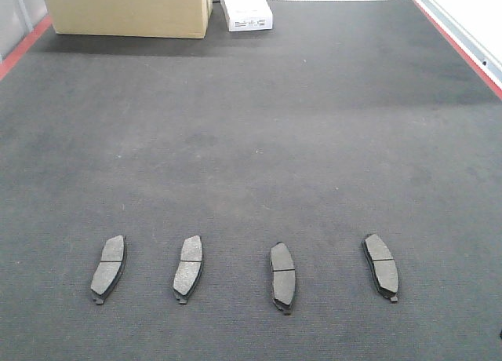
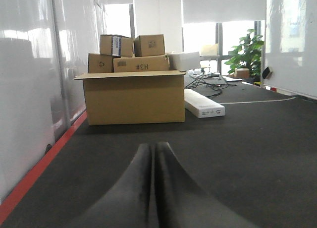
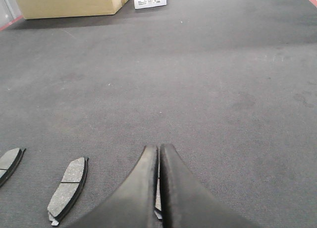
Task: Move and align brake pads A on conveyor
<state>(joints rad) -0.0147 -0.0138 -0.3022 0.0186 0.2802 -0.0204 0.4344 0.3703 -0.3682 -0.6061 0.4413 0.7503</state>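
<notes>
Four brake pads A [image 1: 107, 269] lie in a row on the conveyor [image 1: 259, 133], well before the cardboard box [image 1: 125, 9]; left tool [image 2: 153, 153] and right tool [image 3: 159, 153] both closed, empty.

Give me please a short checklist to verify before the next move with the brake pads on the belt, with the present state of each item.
1. All four brake pads lie on the conveyor: ok.
2. Pads are aligned with each other: not ok; they form a row, but the outer ones tilt in opposite directions.
3. Pads lie apart, none stacked: ok.
4. Left gripper is empty: ok; fingers closed together, nothing between them.
5. Right gripper is ready to grasp: not ok; it is closed, with a pad edge showing just behind it.
6. Cardboard box and white box are far from the pads: ok.
</notes>
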